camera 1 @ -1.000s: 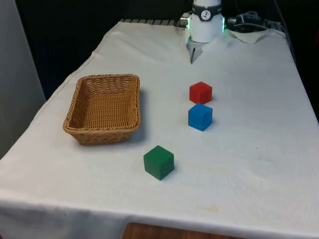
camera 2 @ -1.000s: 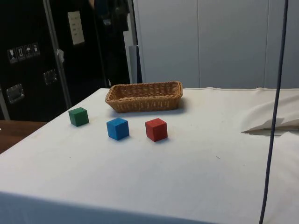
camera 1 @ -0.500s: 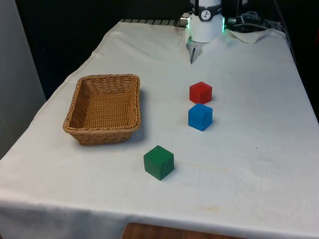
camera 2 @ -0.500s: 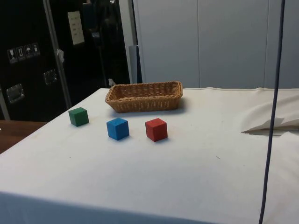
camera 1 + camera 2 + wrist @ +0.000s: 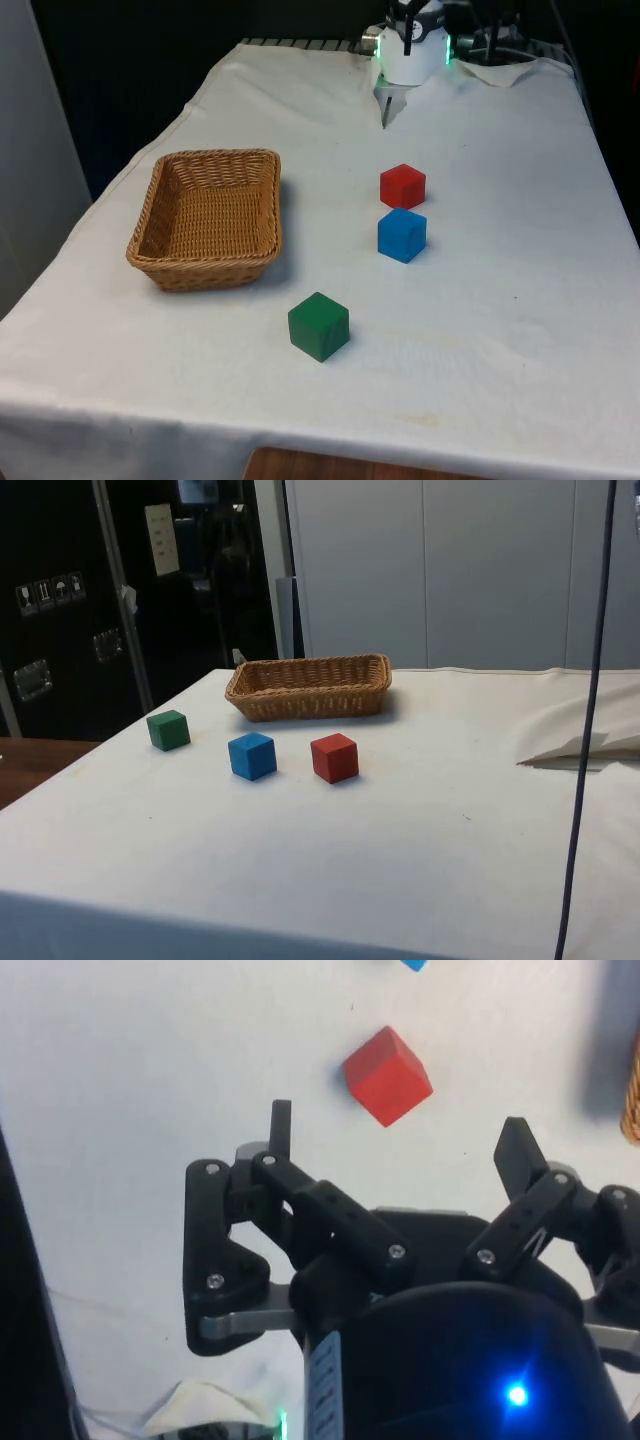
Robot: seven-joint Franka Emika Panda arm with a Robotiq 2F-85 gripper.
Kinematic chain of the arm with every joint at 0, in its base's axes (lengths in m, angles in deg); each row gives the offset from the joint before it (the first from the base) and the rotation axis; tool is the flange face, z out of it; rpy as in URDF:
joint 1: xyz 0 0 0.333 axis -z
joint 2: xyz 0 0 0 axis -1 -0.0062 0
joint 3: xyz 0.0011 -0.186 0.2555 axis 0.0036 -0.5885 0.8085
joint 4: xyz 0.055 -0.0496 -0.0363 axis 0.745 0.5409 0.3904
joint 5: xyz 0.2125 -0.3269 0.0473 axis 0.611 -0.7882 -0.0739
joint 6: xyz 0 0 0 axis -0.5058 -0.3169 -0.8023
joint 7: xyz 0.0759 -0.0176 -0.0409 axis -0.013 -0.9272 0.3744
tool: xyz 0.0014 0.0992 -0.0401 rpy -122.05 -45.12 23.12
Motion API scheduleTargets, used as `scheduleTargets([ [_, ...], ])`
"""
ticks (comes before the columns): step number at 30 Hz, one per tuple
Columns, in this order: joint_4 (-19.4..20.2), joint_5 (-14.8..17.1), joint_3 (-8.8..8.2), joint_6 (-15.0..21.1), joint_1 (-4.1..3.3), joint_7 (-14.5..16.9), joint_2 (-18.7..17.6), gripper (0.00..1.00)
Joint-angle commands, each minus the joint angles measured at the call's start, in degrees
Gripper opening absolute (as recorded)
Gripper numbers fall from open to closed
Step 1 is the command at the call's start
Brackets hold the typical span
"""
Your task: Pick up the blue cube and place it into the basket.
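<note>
Blue cube [image 5: 402,235] mid-frame in front view, just below red cube [image 5: 402,186], nearly touching; basket [image 5: 163,245] at left; tool [image 5: 400,1140] spread wide, empty, well apart. Risk: fingers clipping red neighbour or taking it instead; off-centre grip slipping.

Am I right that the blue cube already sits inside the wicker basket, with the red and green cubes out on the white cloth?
Not quite: the blue cube sits on the white cloth, between the red cube and green cube, as the front view shows. The wicker basket holds nothing.
</note>
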Motion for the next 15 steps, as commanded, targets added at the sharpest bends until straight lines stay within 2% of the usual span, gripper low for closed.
scheduleTargets([
  [1,0.52,-0.8,-0.06,1.26,-0.23,-0.97,-0.06,1.0],
  [6,1.95,-1.95,0.23,3.84,-0.17,-2.46,-0.4,1.0],
  [7,1.6,-1.15,0.29,2.64,-0.06,-1.6,-0.17,1.0],
  [9,2.81,-2.58,0.23,5.44,-0.11,-3.27,-0.74,1.0],
  [15,4.58,-3.21,0.0,9.17,0.06,-4.87,-2.29,1.0],
])
